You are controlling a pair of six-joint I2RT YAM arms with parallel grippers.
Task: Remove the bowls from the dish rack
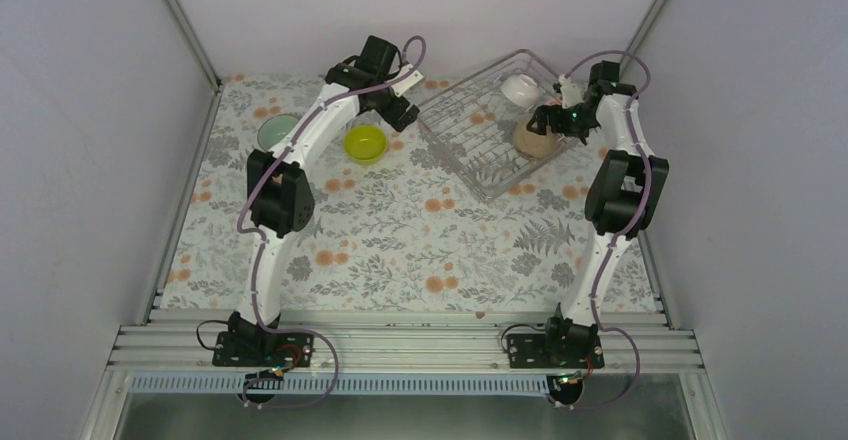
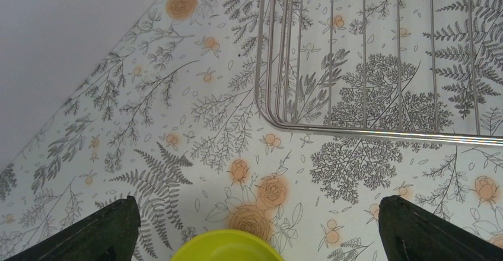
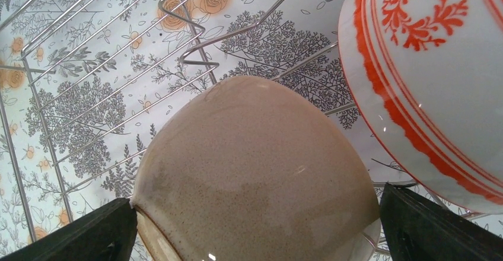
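Note:
The silver wire dish rack (image 1: 470, 130) stands at the back right; its corner shows in the left wrist view (image 2: 273, 115). In it lie a cream speckled bowl (image 1: 535, 140) on its side and a white bowl with a red-orange pattern (image 1: 520, 88). My right gripper (image 1: 549, 120) is open, its fingers on either side of the cream bowl (image 3: 255, 172), with the patterned bowl (image 3: 433, 77) just beyond. The yellow-green bowl (image 1: 365, 142) and the mint green bowl (image 1: 277, 130) sit on the table. My left gripper (image 1: 400, 112) is open and empty above the yellow-green bowl's far rim (image 2: 228, 246).
The table has a floral cloth (image 1: 400, 230). Grey walls close in the back and both sides. The rack's bent wire dividers (image 3: 196, 53) stand behind the cream bowl. The arm bases sit on a metal rail (image 1: 400, 345) at the near edge.

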